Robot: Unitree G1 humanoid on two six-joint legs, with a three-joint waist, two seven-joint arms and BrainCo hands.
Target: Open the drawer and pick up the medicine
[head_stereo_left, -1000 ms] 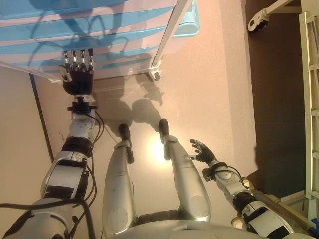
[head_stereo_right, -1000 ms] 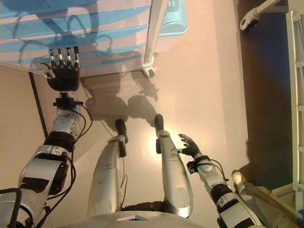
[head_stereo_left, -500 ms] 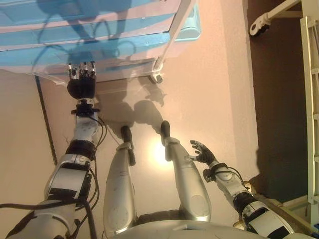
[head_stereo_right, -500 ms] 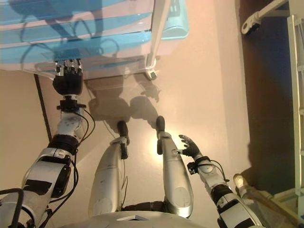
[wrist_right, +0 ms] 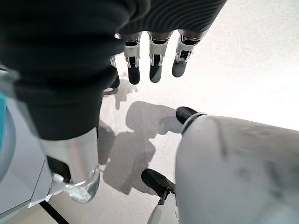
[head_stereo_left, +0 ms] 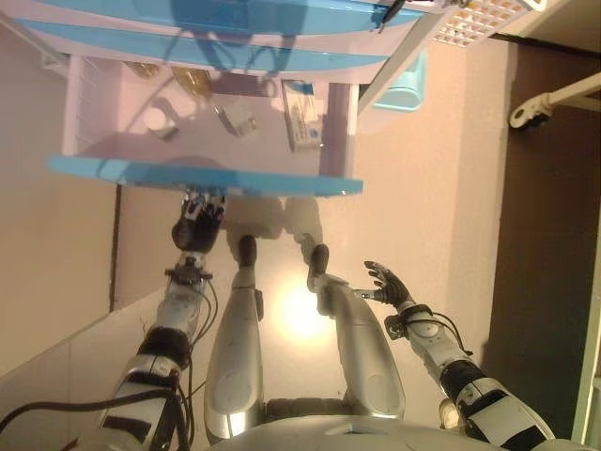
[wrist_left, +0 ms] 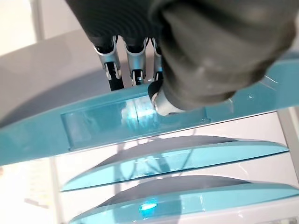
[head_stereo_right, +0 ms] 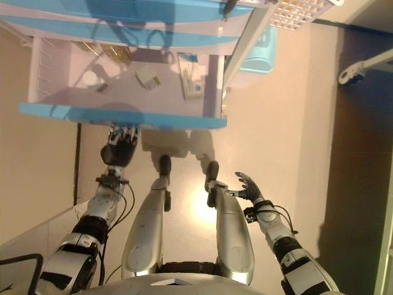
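At twelve o'clock from the robot, a middle drawer (head_stereo_left: 202, 175) of the blue-fronted cabinet (head_stereo_left: 235, 19) is standing pulled out, its pale tray lying open to view. The medicine box (head_stereo_left: 302, 114) is lying inside, toward the drawer's two o'clock corner, well apart from a small white cup (head_stereo_left: 160, 120) and other small packets. The left hand (head_stereo_left: 197, 225) is reaching up under the drawer's blue front edge, fingers (wrist_left: 113, 70) hooking over it. The right hand (head_stereo_left: 385, 282) is hanging low at four o'clock, fingers relaxed and apart, holding nothing.

Head eyes look down on drawer (head_stereo_left: 207, 176); wrist views close
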